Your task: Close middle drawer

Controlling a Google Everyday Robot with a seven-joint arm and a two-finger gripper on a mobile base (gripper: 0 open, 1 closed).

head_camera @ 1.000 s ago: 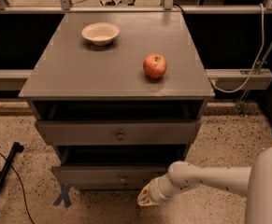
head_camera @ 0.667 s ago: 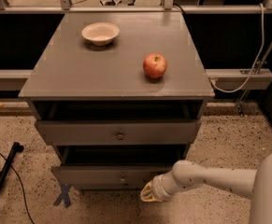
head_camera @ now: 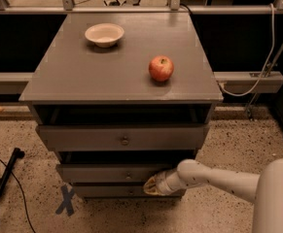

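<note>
The grey cabinet [head_camera: 121, 76] has three drawers. The middle drawer [head_camera: 102, 173], with a small dark knob [head_camera: 128, 175], stands a little way out, with a dark gap above its front. My gripper [head_camera: 151, 185] is at the right part of that drawer front, low down and up against it, on the end of my white arm [head_camera: 214, 177] coming from the lower right. The uppermost drawer [head_camera: 82, 138] also stands partly out. The lowest drawer front [head_camera: 107, 191] shows just below.
A white bowl [head_camera: 104, 34] and a red apple [head_camera: 161, 68] sit on the cabinet top. A black stand leg [head_camera: 4, 188] and cable lie on the speckled floor at left. A blue X mark [head_camera: 65, 200] is on the floor. A rail and cable run at right.
My gripper has moved in toward the cabinet, and the middle drawer front has slid back with it, so it stands out less than before.
</note>
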